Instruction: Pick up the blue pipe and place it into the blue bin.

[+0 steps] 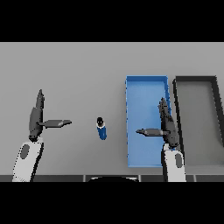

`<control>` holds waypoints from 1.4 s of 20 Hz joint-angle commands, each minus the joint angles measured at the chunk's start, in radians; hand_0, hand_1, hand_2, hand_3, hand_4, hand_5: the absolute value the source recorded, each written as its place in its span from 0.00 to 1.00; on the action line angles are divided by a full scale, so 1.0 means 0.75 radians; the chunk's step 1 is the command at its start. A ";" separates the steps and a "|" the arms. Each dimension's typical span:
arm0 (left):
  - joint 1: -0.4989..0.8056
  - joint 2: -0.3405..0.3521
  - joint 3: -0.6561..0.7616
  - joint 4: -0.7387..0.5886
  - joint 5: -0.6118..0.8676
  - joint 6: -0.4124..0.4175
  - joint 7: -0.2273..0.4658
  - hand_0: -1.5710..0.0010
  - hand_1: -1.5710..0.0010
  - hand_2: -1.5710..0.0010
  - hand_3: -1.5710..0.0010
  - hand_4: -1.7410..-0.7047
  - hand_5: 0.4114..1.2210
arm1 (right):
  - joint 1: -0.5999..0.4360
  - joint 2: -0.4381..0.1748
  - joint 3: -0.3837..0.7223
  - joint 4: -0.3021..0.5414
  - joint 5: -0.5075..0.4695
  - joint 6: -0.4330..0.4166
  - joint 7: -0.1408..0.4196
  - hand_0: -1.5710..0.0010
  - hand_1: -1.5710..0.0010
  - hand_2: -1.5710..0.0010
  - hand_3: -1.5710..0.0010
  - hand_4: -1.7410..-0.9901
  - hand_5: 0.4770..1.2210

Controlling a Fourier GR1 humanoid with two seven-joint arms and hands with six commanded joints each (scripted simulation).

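Note:
A short blue pipe (102,129) with a dark open end stands on the grey table between my two hands. To its right lies the blue bin (133,87), a long rectangular tray. My right hand (166,124) hovers over the bin's right side, fingers straight and thumb stretched left, holding nothing. At the far left my left hand (36,117) is also open, its thumb pointing right toward the pipe, a clear gap away from it.
A dark-rimmed grey bin (176,94) sits directly right of the blue bin, almost touching it. The table's front edge runs just below both forearms.

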 commanded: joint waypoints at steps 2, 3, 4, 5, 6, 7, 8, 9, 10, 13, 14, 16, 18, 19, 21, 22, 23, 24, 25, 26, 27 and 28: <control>-0.006 -0.008 -0.007 -0.001 -0.006 0.007 -0.004 1.00 1.00 1.00 1.00 0.75 0.22 | -0.004 -0.010 -0.009 0.004 -0.008 0.004 0.003 1.00 1.00 1.00 1.00 0.71 0.20; -0.010 -0.014 -0.012 -0.002 -0.011 0.012 -0.001 1.00 1.00 1.00 1.00 0.75 0.22 | -0.007 -0.016 -0.016 0.007 -0.013 0.008 0.004 1.00 1.00 1.00 1.00 0.71 0.20; -0.014 -0.020 -0.017 -0.002 -0.016 0.017 0.003 1.00 1.00 1.00 1.00 0.75 0.22 | -0.011 -0.023 -0.022 0.011 -0.020 0.012 0.004 1.00 1.00 1.00 1.00 0.71 0.20; -0.019 -0.026 -0.022 -0.002 -0.022 0.024 0.008 1.00 1.00 1.00 1.00 0.75 0.22 | -0.014 -0.030 -0.029 0.015 -0.026 0.018 0.004 1.00 1.00 1.00 1.00 0.71 0.20; -0.031 -0.032 -0.030 -0.006 -0.029 0.031 0.019 1.00 1.00 1.00 1.00 0.75 0.22 | -0.010 -0.041 -0.040 0.022 -0.041 0.032 -0.007 1.00 1.00 1.00 1.00 0.71 0.20; 0.009 0.051 -0.063 -0.005 -0.040 -0.099 -0.072 1.00 1.00 1.00 1.00 0.75 0.22 | 0.035 -0.135 -0.010 -0.034 0.052 0.051 -0.122 1.00 1.00 1.00 1.00 0.71 0.20; 0.028 0.107 -0.074 0.023 -0.043 -0.188 -0.121 1.00 1.00 1.00 1.00 0.75 0.22 | 0.065 -0.184 0.018 -0.057 0.117 0.060 -0.175 1.00 1.00 1.00 1.00 0.72 0.20; 0.054 0.151 -0.081 0.015 -0.050 -0.238 -0.168 1.00 1.00 1.00 1.00 0.75 0.22 | 0.109 -0.210 0.042 -0.102 0.159 0.066 -0.211 1.00 1.00 1.00 1.00 0.72 0.20; 0.061 0.167 -0.085 0.025 -0.048 -0.271 -0.184 1.00 1.00 1.00 1.00 0.75 0.22 | 0.122 -0.218 0.057 -0.116 0.183 0.066 -0.203 1.00 1.00 1.00 1.00 0.72 0.20; 0.048 0.188 -0.095 0.038 -0.034 -0.335 -0.199 1.00 1.00 1.00 1.00 0.75 0.23 | 0.138 -0.220 0.074 -0.153 0.198 0.066 -0.165 1.00 1.00 1.00 1.00 0.71 0.20; 0.049 0.194 -0.102 0.034 -0.022 -0.366 -0.205 1.00 1.00 1.00 1.00 0.75 0.22 | 0.135 -0.221 0.076 -0.156 0.205 0.063 -0.155 1.00 1.00 1.00 1.00 0.72 0.20; 0.074 0.227 -0.128 -0.021 -0.007 -0.437 -0.236 1.00 1.00 1.00 1.00 0.74 0.21 | 0.127 -0.224 0.079 -0.133 0.216 0.064 -0.146 1.00 1.00 1.00 1.00 0.73 0.19; 0.120 0.276 -0.162 -0.106 -0.008 -0.487 -0.228 1.00 1.00 1.00 1.00 0.71 0.19 | 0.112 -0.234 0.072 -0.131 0.211 0.065 -0.151 1.00 1.00 1.00 1.00 0.75 0.19; 0.131 0.291 -0.186 -0.134 -0.009 -0.519 -0.210 1.00 1.00 1.00 1.00 0.69 0.17 | 0.115 -0.239 0.068 -0.133 0.197 0.077 -0.171 1.00 1.00 1.00 1.00 0.75 0.19; 0.132 0.261 -0.260 -0.170 -0.032 -0.554 -0.165 1.00 1.00 1.00 1.00 0.65 0.14 | 0.119 -0.245 0.071 -0.136 0.197 0.086 -0.171 1.00 1.00 1.00 1.00 0.75 0.19; 0.126 0.246 -0.296 -0.185 -0.033 -0.578 -0.123 1.00 1.00 1.00 1.00 0.62 0.12 | 0.117 -0.232 0.077 -0.138 0.203 0.077 -0.164 1.00 1.00 1.00 1.00 0.76 0.19; 0.121 0.233 -0.322 -0.192 -0.043 -0.588 -0.097 1.00 1.00 1.00 1.00 0.61 0.11 | 0.127 -0.234 0.081 -0.145 0.217 0.071 -0.160 1.00 1.00 1.00 1.00 0.77 0.19; 0.131 0.219 -0.352 -0.211 -0.074 -0.580 -0.091 1.00 1.00 1.00 1.00 0.59 0.09 | 0.122 -0.235 0.074 -0.140 0.204 0.076 -0.147 1.00 1.00 1.00 1.00 0.75 0.19; 0.130 0.210 -0.372 -0.207 -0.094 -0.582 -0.082 1.00 1.00 1.00 1.00 0.59 0.08 | 0.112 -0.237 0.069 -0.141 0.202 0.073 -0.137 1.00 1.00 1.00 1.00 0.74 0.19; 0.131 0.184 -0.405 -0.211 -0.119 -0.578 -0.064 1.00 1.00 1.00 1.00 0.58 0.06 | 0.115 -0.227 0.082 -0.154 0.205 0.075 -0.128 1.00 1.00 1.00 1.00 0.74 0.19; 0.119 0.170 -0.421 -0.209 -0.134 -0.580 -0.065 1.00 1.00 1.00 1.00 0.58 0.05 | 0.117 -0.225 0.080 -0.159 0.204 0.072 -0.120 1.00 1.00 1.00 1.00 0.73 0.19; 0.108 0.152 -0.434 -0.200 -0.135 -0.588 -0.053 1.00 1.00 1.00 1.00 0.58 0.05 | 0.112 -0.229 0.074 -0.151 0.197 0.076 -0.112 1.00 1.00 1.00 1.00 0.72 0.18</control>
